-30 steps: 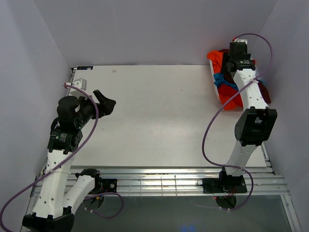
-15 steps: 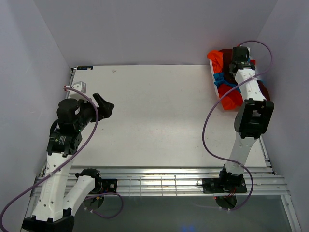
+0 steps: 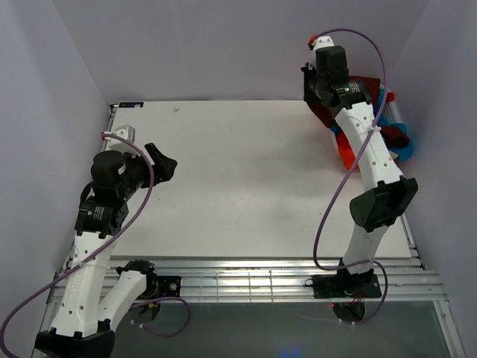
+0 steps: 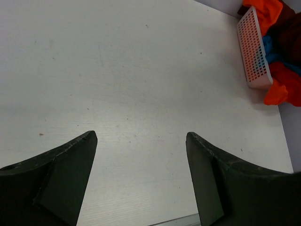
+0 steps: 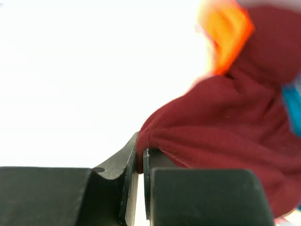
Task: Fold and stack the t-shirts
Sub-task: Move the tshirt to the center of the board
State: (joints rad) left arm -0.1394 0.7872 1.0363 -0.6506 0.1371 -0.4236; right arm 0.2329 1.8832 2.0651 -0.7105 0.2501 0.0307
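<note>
Pinching an edge of the dark maroon t-shirt (image 5: pixel 225 127) between the two black fingers of the right tool (image 5: pixel 139 155), jaws pressed almost together on the cloth. Draping from that pinch up and to the right in a broad, soft fold, toward the rest of the heap. Showing behind it a blurred patch of the orange-red t-shirt (image 5: pixel 225 33) and, at the right edge of the right wrist view, a sliver of the turquoise t-shirt (image 5: pixel 294 108).

Reaching, seen from overhead, to the far right corner of the bench (image 3: pixel 246 171), with the right arm stretched long and its wrist high over the pile.

Lying bunched in a white perforated basket (image 4: pixel 254 52) at that corner, as the left wrist view gives it: orange-red at the far end and spilling past the near end, turquoise in the middle, maroon along the side farthest from the bench's middle. Crumpled throughout, not folded, not stacked.

Hovering over the left part of the bench with the left tool (image 4: pixel 141 135), fingers spread wide and holding nothing, only bare white surface below them. Keeping well apart from the basket and from every shirt. Pointing across the bench toward the right.
</note>
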